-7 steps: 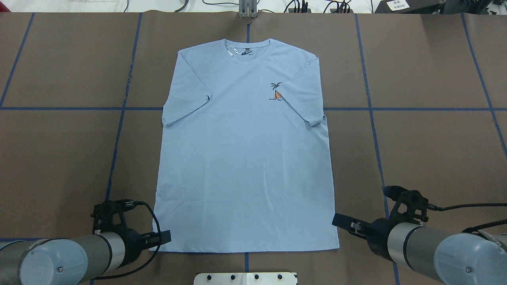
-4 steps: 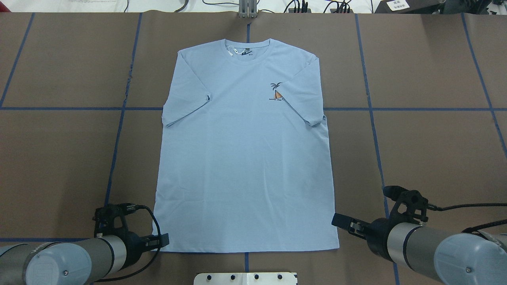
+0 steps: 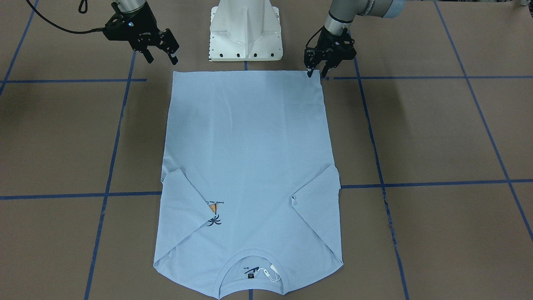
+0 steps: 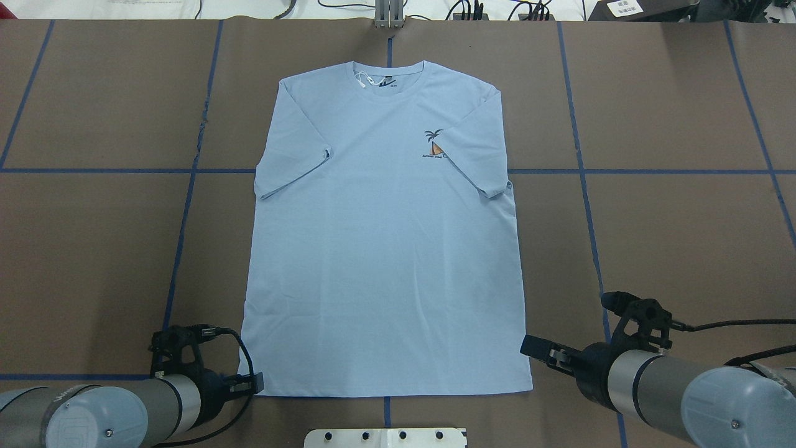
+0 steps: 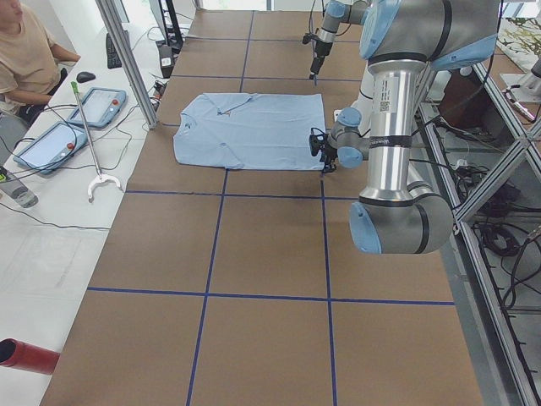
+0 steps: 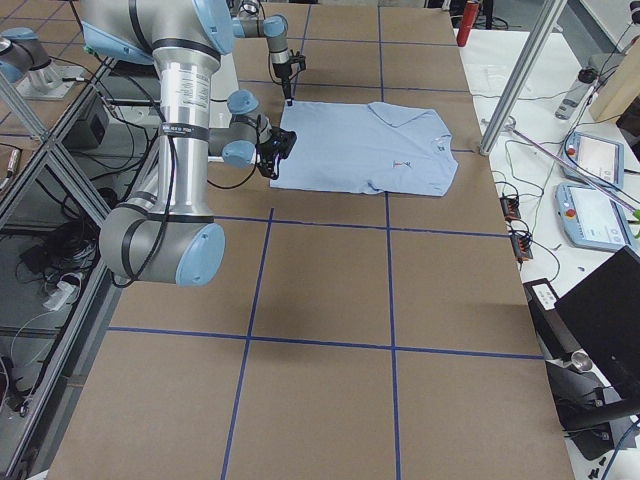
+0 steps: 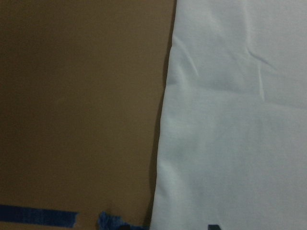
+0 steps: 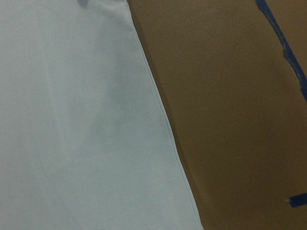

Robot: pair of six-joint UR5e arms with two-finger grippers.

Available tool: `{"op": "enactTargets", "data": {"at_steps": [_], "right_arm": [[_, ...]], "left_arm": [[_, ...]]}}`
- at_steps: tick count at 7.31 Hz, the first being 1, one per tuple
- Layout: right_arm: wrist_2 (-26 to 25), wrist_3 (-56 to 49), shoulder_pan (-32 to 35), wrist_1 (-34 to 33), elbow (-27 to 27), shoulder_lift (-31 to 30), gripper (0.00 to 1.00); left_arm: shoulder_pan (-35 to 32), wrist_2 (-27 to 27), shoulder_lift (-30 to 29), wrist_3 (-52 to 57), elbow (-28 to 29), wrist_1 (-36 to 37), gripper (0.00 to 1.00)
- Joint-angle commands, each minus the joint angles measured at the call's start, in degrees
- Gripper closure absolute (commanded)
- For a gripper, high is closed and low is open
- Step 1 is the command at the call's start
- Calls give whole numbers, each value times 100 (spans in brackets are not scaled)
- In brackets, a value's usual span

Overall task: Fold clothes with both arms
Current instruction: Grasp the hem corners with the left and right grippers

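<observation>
- The light blue short-sleeved T-shirt (image 4: 385, 267) lies flat and print-up on the brown paper-covered table with blue tape lines (image 4: 684, 236). Its sleeves are turned in and its hem is nearest the robot.
- The step in hand looks like the reach for the two hem corners, ahead of a first fold.
- The black two-finger left gripper (image 3: 317, 71) points down at its hem corner, jaws narrowly parted astride the edge, gripping nothing.
- The black two-finger right gripper (image 3: 163, 56) hovers just beside the other corner, jaws parted wider, empty.
- The next move likely calls for the left one to close on the cloth.
</observation>
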Motion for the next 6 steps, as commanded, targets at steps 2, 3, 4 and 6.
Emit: {"op": "enactTargets", "data": {"at_steps": [2,3,4,6], "right_arm": [[2,0,-9,0,0,0,0],[2,9,-61,0,-17,-9,0],[-102,104,-201,-9,-52,-9,1],[-838,831,-779,-479,-61,35,11]], "left_arm": [[46,-15,-17,1,-4,0,78],[47,-24,-9,1,-31,0,100],[38,-42,-17,9,-100,0,100],[20,-59,18,9,-442,0,100]]}}
